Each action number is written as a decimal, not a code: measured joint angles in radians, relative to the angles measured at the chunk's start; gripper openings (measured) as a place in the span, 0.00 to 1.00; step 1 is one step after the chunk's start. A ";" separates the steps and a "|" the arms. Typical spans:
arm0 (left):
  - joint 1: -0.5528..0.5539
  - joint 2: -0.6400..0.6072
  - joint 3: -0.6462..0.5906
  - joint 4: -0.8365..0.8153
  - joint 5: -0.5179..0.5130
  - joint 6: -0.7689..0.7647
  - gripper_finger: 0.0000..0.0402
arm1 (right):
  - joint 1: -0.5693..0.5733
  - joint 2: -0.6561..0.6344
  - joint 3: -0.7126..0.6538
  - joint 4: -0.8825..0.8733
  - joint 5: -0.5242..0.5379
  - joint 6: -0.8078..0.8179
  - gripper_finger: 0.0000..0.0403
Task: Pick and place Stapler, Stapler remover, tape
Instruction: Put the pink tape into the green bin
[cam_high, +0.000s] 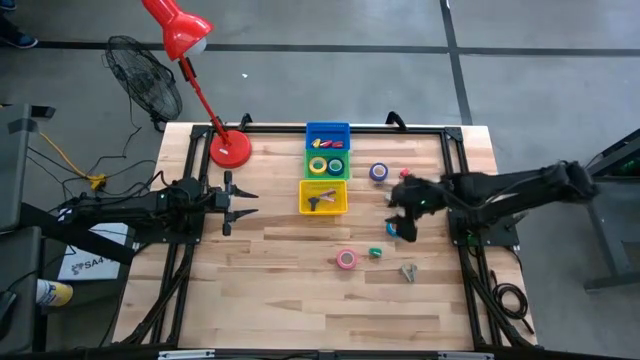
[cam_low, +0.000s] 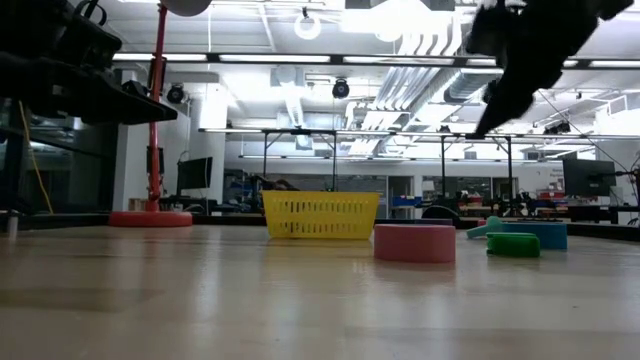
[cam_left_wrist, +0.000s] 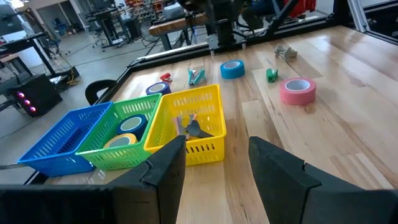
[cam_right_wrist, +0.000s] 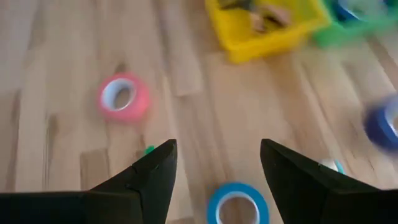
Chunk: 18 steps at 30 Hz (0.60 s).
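Observation:
My right gripper (cam_high: 398, 215) hovers open above the table's right half, pointing down at a slant, right over a blue tape roll (cam_right_wrist: 237, 202). A pink tape roll (cam_high: 346, 259) lies flat nearer the front, and a dark blue one (cam_high: 379, 172) lies toward the baskets. A grey metal stapler remover (cam_high: 409, 271) rests on the wood near the front right. A small teal piece (cam_left_wrist: 196, 76) lies beside the blue roll; whether it is the stapler I cannot tell. My left gripper (cam_high: 245, 200) waits open at the table's left, pointing level at the yellow basket (cam_high: 323, 196).
Blue (cam_high: 327, 133), green (cam_high: 327, 160) and yellow baskets stand in a row at the far middle; the green one holds tape rolls, the yellow one a grey tool. A red desk lamp (cam_high: 229, 148) stands at the far left. Small green (cam_high: 375, 252) and red (cam_high: 405, 173) pieces lie loose.

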 joint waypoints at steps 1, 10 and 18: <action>0.000 0.000 0.000 0.000 0.000 0.000 0.43 | 0.021 0.029 0.013 0.013 -0.004 -0.042 0.55; 0.000 0.000 0.000 0.000 0.000 0.000 0.43 | 0.175 0.284 0.133 0.109 -0.132 -0.294 0.55; 0.000 0.000 0.000 0.000 0.000 0.000 0.43 | 0.235 0.484 0.253 0.139 -0.181 -0.399 0.55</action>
